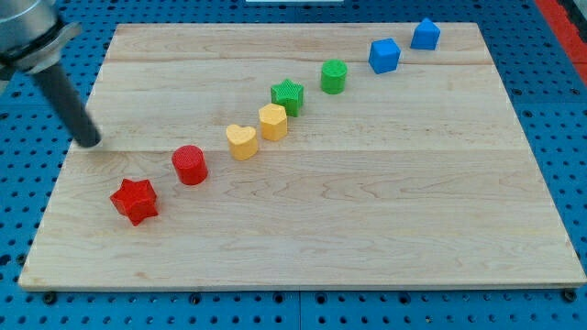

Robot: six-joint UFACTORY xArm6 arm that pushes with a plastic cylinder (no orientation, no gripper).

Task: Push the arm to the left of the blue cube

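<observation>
The blue cube (384, 55) sits near the view's top right on the wooden board (367, 202). It is part of a diagonal row of blocks. My tip (89, 142) rests at the board's left edge, far to the left of the blue cube and above the red star (135, 201). The dark rod slants up to the view's top left corner.
The diagonal row runs from bottom left to top right: the red star, a red cylinder (190, 165), a yellow heart (241, 141), a yellow block (272, 121), a green star (288, 94), a green cylinder (334, 76), the blue cube, a blue block (425, 34).
</observation>
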